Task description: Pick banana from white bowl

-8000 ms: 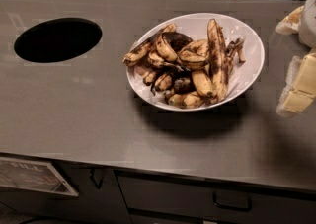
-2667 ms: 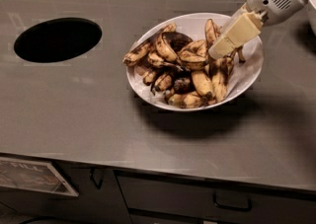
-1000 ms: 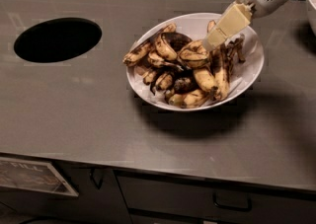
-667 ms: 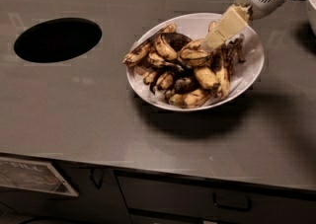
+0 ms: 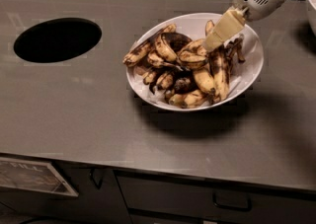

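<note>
The white bowl (image 5: 250, 65) stands on the grey counter, piled with several overripe bananas. The banana (image 5: 219, 72), the longest and nearly straight with a broad dark streak, lies along the right side of the pile. My gripper (image 5: 211, 44) reaches down from the upper right, its cream tip over the far end of that banana, next to a shorter curved banana (image 5: 192, 59). I cannot tell whether it touches the fruit. Nothing is lifted out of the bowl.
A round black hole (image 5: 57, 39) opens in the counter at the left. A white object (image 5: 312, 1) sits at the right edge. Below the counter's front edge are a drawer handle (image 5: 232, 201) and a label plate (image 5: 32, 176).
The gripper came from the right of the bowl to over its right side. In the last second it stayed nearly still over the banana pile. The bananas under it have shifted slightly.
</note>
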`<state>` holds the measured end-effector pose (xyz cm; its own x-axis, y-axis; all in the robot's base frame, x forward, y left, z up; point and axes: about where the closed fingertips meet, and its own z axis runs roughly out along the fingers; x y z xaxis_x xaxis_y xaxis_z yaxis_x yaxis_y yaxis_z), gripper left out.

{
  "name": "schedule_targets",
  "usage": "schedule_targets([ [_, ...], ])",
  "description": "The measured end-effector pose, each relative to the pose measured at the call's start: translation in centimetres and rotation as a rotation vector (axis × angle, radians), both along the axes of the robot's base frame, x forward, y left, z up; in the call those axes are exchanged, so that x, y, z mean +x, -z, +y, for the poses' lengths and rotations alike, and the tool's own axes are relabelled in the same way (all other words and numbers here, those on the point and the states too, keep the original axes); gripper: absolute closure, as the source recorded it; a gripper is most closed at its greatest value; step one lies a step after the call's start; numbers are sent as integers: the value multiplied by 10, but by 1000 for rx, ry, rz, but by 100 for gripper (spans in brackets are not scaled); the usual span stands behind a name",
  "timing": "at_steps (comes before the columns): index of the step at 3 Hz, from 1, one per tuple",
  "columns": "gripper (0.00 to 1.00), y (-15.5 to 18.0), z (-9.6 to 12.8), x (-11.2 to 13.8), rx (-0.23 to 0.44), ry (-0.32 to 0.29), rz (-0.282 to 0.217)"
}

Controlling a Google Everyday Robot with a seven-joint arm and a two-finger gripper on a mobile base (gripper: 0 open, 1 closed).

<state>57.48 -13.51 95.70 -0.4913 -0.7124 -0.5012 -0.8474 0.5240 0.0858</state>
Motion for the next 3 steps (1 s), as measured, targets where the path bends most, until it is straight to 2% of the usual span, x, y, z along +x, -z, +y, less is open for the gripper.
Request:
schedule_targets([
  [2, 95, 0, 0, 0, 0, 0, 0],
  [3, 100, -2, 3, 0, 10, -6, -10],
])
